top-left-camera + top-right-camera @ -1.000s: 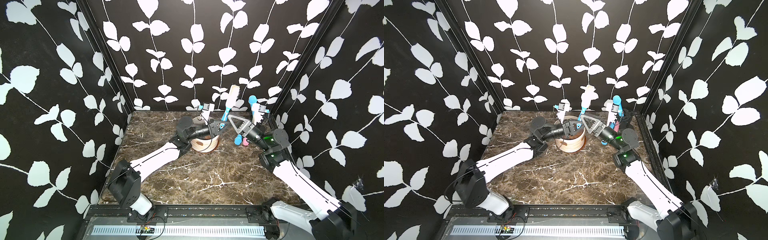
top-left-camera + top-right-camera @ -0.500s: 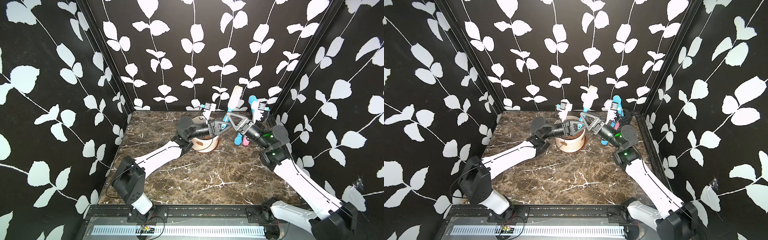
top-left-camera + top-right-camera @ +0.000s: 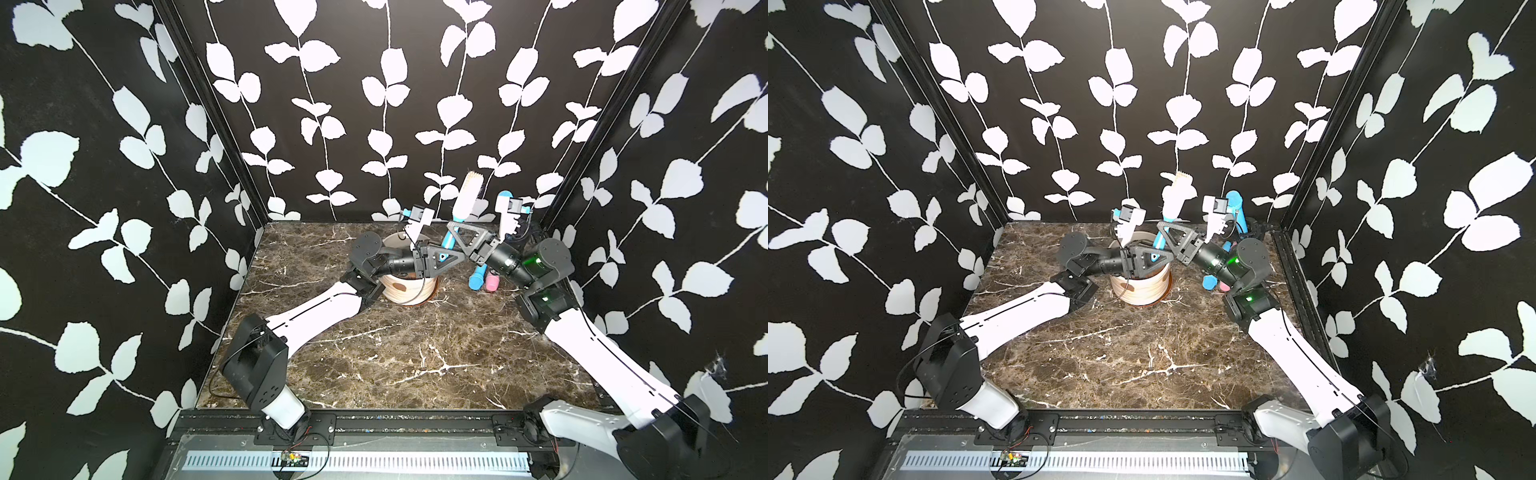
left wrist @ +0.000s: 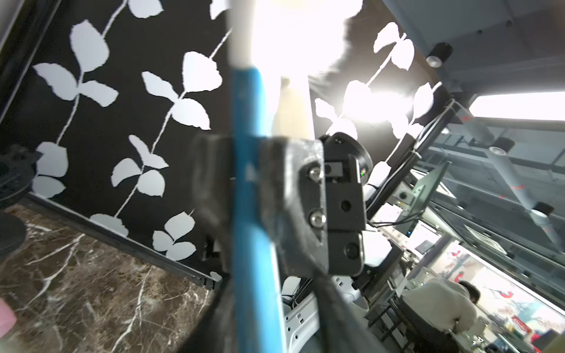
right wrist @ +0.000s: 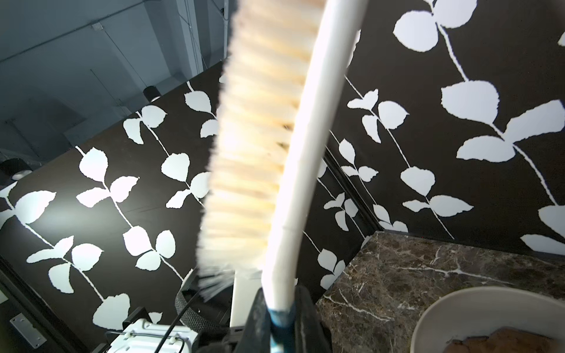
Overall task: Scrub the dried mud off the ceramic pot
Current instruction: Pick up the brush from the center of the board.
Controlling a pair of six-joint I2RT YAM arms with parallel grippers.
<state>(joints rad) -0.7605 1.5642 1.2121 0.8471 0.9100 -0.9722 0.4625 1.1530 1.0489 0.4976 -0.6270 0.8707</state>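
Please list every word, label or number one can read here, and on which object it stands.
None is readable.
The brush and ceramic pot show no lettering.
In the left wrist view, a colourful sign outside the enclosure is too blurred to read.

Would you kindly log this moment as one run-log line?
brush: bristles up | right claw: shut on brush | left claw: open around handle | ceramic pot: dried mud on wall

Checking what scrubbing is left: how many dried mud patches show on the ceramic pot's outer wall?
1: a dried mud patch on the near wall of the ceramic pot, under the left arm. More may be hidden behind that arm or on the far side.
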